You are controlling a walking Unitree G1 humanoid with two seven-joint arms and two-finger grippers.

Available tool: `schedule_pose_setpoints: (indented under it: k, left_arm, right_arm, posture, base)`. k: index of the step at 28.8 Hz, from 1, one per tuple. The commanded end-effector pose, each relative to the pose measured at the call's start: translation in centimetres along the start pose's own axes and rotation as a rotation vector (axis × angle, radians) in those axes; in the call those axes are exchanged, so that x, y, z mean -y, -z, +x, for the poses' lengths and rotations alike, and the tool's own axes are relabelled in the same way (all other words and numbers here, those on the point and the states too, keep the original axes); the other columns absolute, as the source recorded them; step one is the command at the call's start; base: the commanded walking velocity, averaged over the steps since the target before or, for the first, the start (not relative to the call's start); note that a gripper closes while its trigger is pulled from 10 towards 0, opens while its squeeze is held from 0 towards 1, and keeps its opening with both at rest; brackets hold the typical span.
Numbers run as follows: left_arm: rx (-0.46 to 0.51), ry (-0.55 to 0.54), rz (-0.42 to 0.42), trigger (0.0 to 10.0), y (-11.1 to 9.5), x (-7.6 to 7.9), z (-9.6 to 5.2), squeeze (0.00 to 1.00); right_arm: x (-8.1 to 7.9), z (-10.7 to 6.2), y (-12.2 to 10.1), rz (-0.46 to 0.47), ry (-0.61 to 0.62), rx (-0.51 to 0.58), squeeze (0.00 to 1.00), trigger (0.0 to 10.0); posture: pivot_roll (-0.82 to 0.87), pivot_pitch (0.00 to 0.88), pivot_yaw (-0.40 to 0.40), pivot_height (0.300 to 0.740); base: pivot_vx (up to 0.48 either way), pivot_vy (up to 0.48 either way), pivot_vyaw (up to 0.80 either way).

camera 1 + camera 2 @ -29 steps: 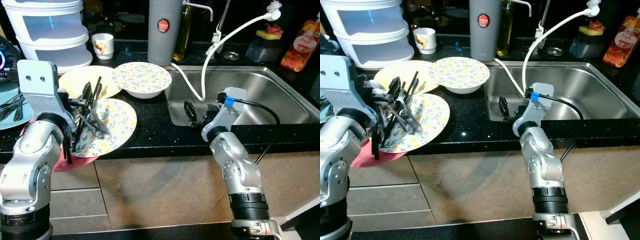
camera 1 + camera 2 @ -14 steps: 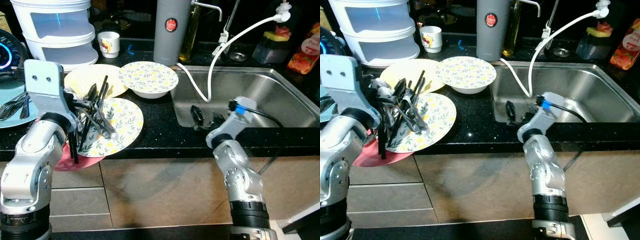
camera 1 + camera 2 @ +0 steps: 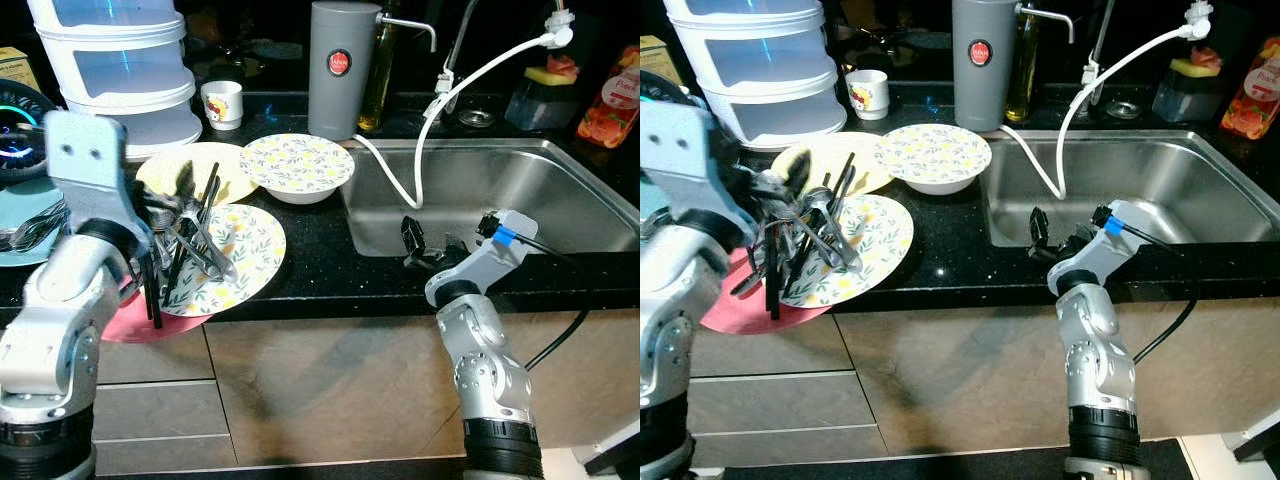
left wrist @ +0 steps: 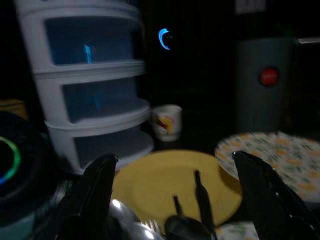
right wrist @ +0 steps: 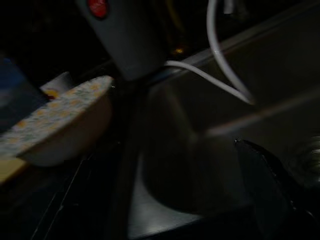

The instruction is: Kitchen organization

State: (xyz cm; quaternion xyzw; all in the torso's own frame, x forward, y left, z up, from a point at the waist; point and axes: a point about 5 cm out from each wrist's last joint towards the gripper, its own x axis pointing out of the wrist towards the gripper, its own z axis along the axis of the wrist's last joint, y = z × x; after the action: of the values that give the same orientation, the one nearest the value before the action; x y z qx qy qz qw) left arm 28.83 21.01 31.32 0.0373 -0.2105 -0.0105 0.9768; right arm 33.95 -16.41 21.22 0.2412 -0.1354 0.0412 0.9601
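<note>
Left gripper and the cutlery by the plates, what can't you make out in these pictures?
- Left gripper: the cutlery bundle hides its fingertips in the eye views, so grip unclear.
- Left wrist view: dark and blurred; the utensils cannot be told apart.
- Pink plate: mostly under the floral plate and the arm.
- Right gripper: small; opening unclear.

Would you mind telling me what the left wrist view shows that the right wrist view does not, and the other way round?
The left wrist view alone shows a glowing blue light and dark cutlery between the open left gripper fingers. The right wrist view alone shows the steel sink and the white hose hanging over it. Both show the grey canister with its red button, the floral bowl and the small white cup.
</note>
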Motion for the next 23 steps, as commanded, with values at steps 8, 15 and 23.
schedule_pose_setpoints:
  k: [8,15,23]
  left_arm:
    - [-0.002,0.274,-0.311,10.0,0.9,3.0,-1.9,0.00]
    - [-0.090,0.756,-0.404,10.0,0.8,6.2,-5.6,0.00]
    - [-0.250,0.972,-0.365,10.0,1.6,7.3,-8.0,0.00]
  right_arm:
    - [-4.5,0.3,-3.2,0.194,-0.397,0.003,0.00,10.0]
    - [-6.1,-1.9,-3.5,0.281,-0.797,-0.162,0.00,10.0]
    - [-4.6,-3.7,-2.3,0.275,-0.925,-0.313,0.00,10.0]
  posture:
    - [0.11,0.126,-0.038,0.740]
    - [0.10,0.129,-0.063,0.740]
    - [0.11,0.130,-0.069,0.740]
  base:
    - [0.000,0.000,0.00]
    - [0.000,0.000,0.00]
    - [0.000,0.000,0.00]
